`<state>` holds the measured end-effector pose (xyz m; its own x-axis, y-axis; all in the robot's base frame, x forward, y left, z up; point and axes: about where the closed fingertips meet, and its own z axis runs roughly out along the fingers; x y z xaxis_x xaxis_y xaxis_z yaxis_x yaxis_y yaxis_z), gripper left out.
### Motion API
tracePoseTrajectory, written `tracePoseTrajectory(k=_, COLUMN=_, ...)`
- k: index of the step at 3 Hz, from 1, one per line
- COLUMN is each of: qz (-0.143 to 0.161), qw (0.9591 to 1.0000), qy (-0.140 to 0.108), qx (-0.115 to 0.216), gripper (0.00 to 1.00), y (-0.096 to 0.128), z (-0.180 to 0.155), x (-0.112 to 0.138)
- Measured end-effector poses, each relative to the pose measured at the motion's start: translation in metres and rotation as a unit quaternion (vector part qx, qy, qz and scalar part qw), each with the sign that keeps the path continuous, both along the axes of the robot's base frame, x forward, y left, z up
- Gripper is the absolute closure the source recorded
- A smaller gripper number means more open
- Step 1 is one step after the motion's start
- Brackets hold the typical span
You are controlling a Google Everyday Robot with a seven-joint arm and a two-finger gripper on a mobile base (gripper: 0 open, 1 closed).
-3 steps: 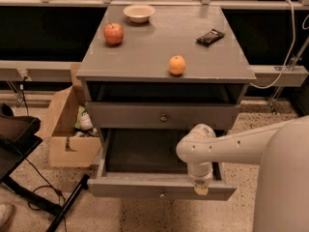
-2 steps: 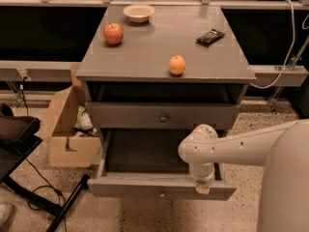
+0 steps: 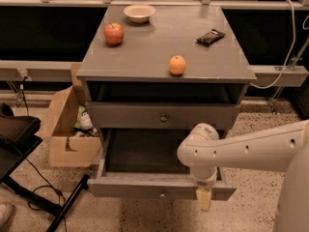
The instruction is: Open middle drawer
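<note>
The middle drawer (image 3: 145, 188) of the grey cabinet is pulled out toward me. Its dark inside shows, and a small round knob (image 3: 161, 195) sits at the centre of its front panel. Above it, another grey drawer front (image 3: 120, 116) with a knob is closed. My gripper (image 3: 203, 198) hangs down from the white arm (image 3: 251, 149). It sits in front of the right part of the pulled-out drawer's front panel, to the right of the knob. The floor below the open drawer is visible.
On the cabinet top (image 3: 145, 52) lie a red apple (image 3: 114, 33), an orange (image 3: 177, 65), a white bowl (image 3: 139, 12) and a dark snack bar (image 3: 211, 36). A cardboard box (image 3: 63, 129) stands at the left, with black stand legs (image 3: 67, 204) and cables on the floor.
My arm and gripper have shifted slightly upward. The drawer stays pulled out as before.
</note>
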<state>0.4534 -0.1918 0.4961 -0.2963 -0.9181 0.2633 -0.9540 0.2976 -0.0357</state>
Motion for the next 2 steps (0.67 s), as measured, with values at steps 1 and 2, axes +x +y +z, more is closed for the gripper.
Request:
tracePoseTrajectory(k=1, qz=0.000, qw=1.0000, qy=0.001, qx=0.001, gripper=0.00, y=0.000, z=-0.001, x=0.000)
tracePoseTrajectory(k=2, qz=0.002, qw=0.9995, qy=0.003, qx=0.032, gripper=0.00, y=-0.007, z=-0.015, x=0.011)
